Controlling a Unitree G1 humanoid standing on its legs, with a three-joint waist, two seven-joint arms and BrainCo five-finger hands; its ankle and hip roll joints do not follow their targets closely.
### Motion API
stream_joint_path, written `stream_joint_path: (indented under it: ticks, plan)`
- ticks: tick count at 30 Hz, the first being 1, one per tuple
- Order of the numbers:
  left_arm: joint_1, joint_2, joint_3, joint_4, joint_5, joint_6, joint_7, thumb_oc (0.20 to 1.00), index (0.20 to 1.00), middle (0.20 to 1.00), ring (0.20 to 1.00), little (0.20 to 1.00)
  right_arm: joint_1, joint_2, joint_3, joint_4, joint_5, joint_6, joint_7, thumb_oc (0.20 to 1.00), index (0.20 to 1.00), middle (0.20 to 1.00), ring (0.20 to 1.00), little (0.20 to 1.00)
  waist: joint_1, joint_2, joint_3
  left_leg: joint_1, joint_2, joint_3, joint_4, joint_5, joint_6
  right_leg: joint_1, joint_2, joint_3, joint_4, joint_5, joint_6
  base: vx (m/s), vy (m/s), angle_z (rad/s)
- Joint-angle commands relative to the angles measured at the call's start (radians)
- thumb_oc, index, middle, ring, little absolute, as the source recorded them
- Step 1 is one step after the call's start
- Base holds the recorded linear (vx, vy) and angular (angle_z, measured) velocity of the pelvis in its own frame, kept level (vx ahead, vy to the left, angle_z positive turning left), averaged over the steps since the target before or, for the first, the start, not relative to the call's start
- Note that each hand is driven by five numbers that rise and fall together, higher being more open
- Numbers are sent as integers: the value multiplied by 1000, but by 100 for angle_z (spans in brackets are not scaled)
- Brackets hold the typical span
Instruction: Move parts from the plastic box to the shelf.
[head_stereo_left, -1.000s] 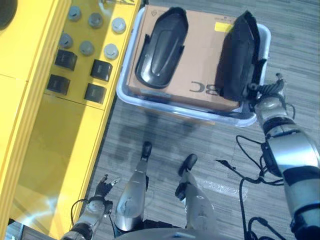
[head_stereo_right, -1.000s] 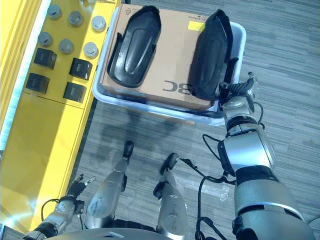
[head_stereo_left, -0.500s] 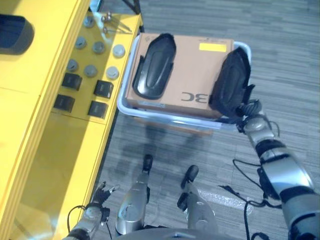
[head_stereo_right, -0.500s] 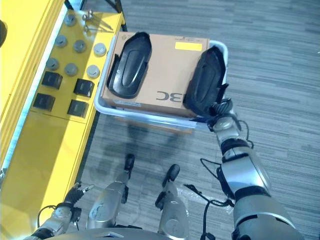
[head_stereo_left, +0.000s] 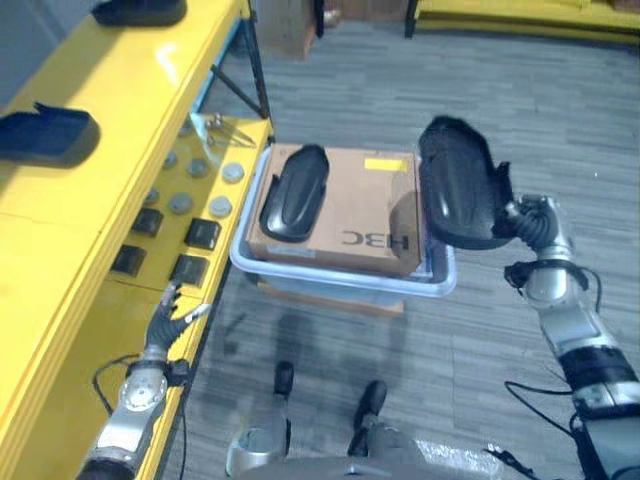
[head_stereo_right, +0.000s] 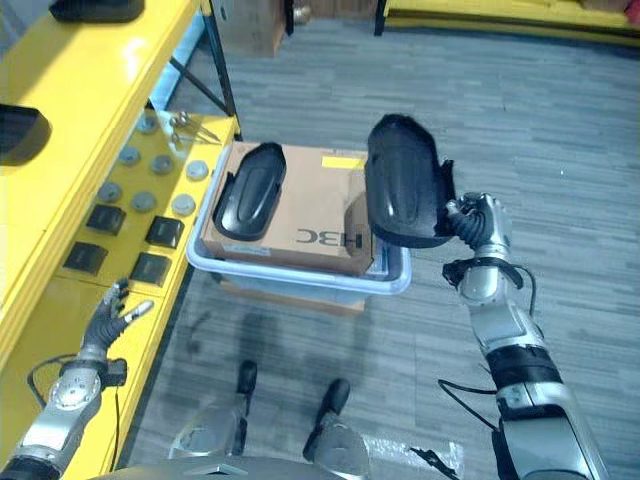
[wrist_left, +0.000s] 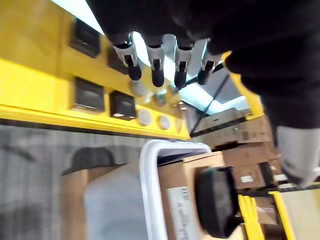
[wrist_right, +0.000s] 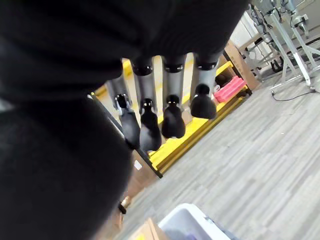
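Left eye view: we see the long yellow shelf (head_stereo_left: 90, 200) running up from beside our left hand (head_stereo_left: 165, 322). That hand hangs low next to the shelf edge with its fingers spread and nothing in it. In the left wrist view the fingers (wrist_left: 156, 65) are straight and apart, and small black blocks (wrist_left: 87, 95) and grey round caps (wrist_left: 144, 117) sit on the shelf past them.

The plastic box (head_stereo_left: 340, 285) stands on a brown carton between our two hands, close to the shelf. Another brown carton (head_stereo_left: 345, 215) lies in the box. One black part (head_stereo_left: 295, 193) rests on top of the carton, on the side away from our right hand.

Our right hand (head_stereo_right: 478, 222) is up in the air beside the box. It grips the other black part (head_stereo_right: 402, 180) by its edge, and the part is lifted above the box and stands nearly upright. In the right wrist view the fingers (wrist_right: 161, 120) are bent close together against something dark.

Two more black parts (head_stereo_left: 50, 135) lie on the top shelf, far from both hands.
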Motion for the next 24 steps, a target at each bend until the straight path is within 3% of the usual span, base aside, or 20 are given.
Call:
stream_joint_path:
  ticks: [1, 2, 4, 7, 10, 17, 24]
  plan:
    - [-20, 37, 27, -52, 41, -42, 13, 1000, 1000, 1000, 1000, 1000, -52, -88, -37, -111, -92, -71, -60, 200, 200, 200, 200, 200, 11, -53, -45, 68, 67, 33, -1, -127, -84, 136, -91, -25, -1, -173, 111, 0, 0, 0]
    - [-23, 37, 39, -133, -12, -50, -10, 1000, 1000, 1000, 1000, 1000, -52, -103, -50, -178, -116, -75, -52, 200, 200, 200, 200, 200, 5, -53, -62, 89, 67, 41, -1, -132, -83, 150, -91, -20, -1, -176, 110, 0, 0, 0]
    - [-23, 37, 39, -135, -12, -49, -10, 1000, 1000, 1000, 1000, 1000, -50, -103, -53, -181, -117, -74, -52, 200, 200, 200, 200, 200, 4, -55, -63, 84, 64, 40, -1, -127, -81, 147, -93, -20, -1, -172, 111, -7, 7, -4]
    - [-45, 7, -28, -230, -272, -49, -98, 1000, 1000, 1000, 1000, 1000, -100, -154, -17, -284, -202, -68, -24, 200, 200, 200, 200, 200, -13, -55, -101, 135, 69, 72, -1, -143, -75, 169, -96, 1, -1, -174, 115, 2, 14, -13]
    - [-97, 9, -95, -252, -398, -29, -129, 1000, 1000, 1000, 1000, 1000, -145, -179, 33, -338, -251, -68, -13, 200, 200, 200, 200, 200, -29, -55, -124, 161, 68, 88, -1, -152, -71, 180, -94, 15, -1, -175, 115, 26, 4, -24]
    - [-272, 2, -256, -287, -600, -4, -99, 1000, 1000, 1000, 1000, 1000, -245, -196, 159, -425, -303, -65, -9, 200, 200, 200, 200, 200, -59, -62, -153, 223, 73, 108, -1, -177, -60, 217, -89, 42, -1, -177, 113, 37, -15, -15]
    - [-360, -6, -337, -303, -726, -7, -109, 1000, 1000, 1000, 1000, 1000, -325, -167, 262, -438, -302, -67, -17, 200, 200, 200, 200, 200, -65, -65, -158, 241, 72, 113, -1, -183, -54, 226, -88, 55, -1, -174, 113, 0, -7, -2]
